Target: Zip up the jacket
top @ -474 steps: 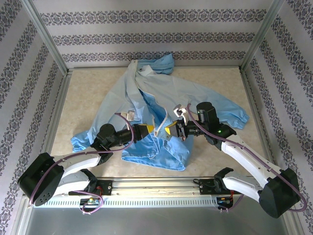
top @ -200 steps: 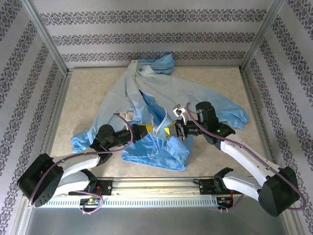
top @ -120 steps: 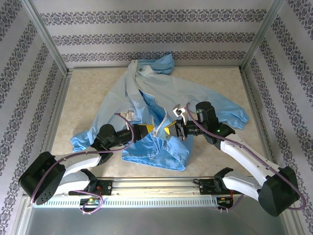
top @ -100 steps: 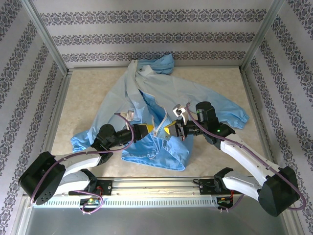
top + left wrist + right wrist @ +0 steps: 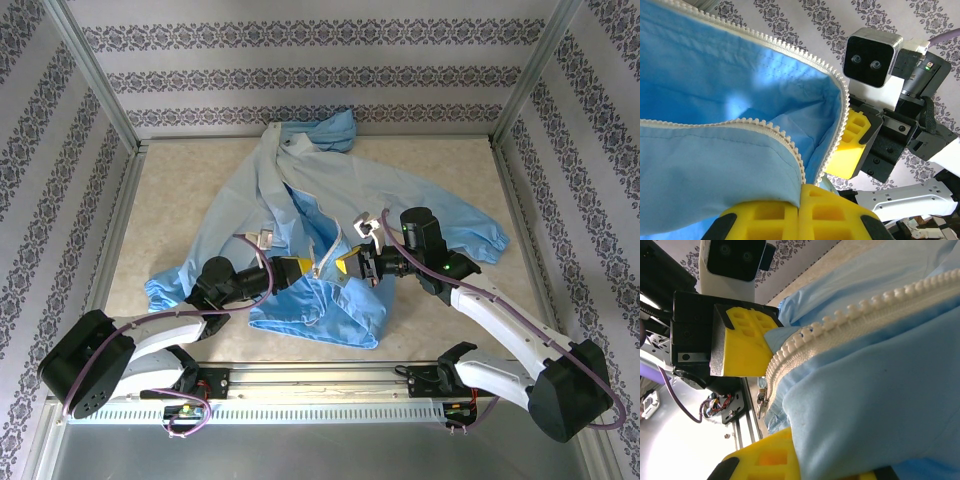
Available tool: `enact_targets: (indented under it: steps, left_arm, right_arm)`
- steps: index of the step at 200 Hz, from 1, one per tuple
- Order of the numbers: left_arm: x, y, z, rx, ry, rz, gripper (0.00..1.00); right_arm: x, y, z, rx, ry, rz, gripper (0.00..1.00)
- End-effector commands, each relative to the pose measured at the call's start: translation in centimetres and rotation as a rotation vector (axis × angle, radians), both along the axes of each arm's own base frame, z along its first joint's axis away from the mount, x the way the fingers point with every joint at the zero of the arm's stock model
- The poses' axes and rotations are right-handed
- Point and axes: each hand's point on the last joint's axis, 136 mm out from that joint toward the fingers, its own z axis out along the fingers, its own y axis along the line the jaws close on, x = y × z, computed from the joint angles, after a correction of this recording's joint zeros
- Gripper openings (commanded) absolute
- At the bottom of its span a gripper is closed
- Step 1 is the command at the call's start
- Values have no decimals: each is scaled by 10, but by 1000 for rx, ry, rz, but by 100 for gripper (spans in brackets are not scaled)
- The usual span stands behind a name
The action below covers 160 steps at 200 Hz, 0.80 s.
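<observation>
Two rows of the zipper (image 5: 329, 243) gape on the jacket (image 5: 330, 185), spread over the worktop (image 5: 180, 210). Left wrist: left claw (image 5: 800, 202) pinches one row's end. Right wrist: right claw (image 5: 825, 467) pinches cloth beside the zipper; thin fabric could slip out, misaligning teeth.

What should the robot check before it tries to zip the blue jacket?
1. Is the left gripper clamped on the zipper edge? Ok.
2. Is the right gripper clamped on the jacket? Ok.
3. Are the two rows of teeth joined? Not ok, they gape apart.
4. Are the bottom ends fitted together? Cannot tell.
5. Does the jacket lie flat on the table? Not ok, it is rumpled.
</observation>
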Motion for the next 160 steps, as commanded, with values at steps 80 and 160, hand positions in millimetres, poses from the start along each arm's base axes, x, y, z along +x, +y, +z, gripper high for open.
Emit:
enact_targets:
  steps: [80, 160]
  left_arm:
    - [-9, 4, 18, -58, -52, -17, 0]
    - [-11, 1, 10, -30, -44, -17, 0]
  right_arm:
    - [17, -4, 11, 8, -63, -74, 0]
    - [23, -7, 18, 12, -78, -114, 0]
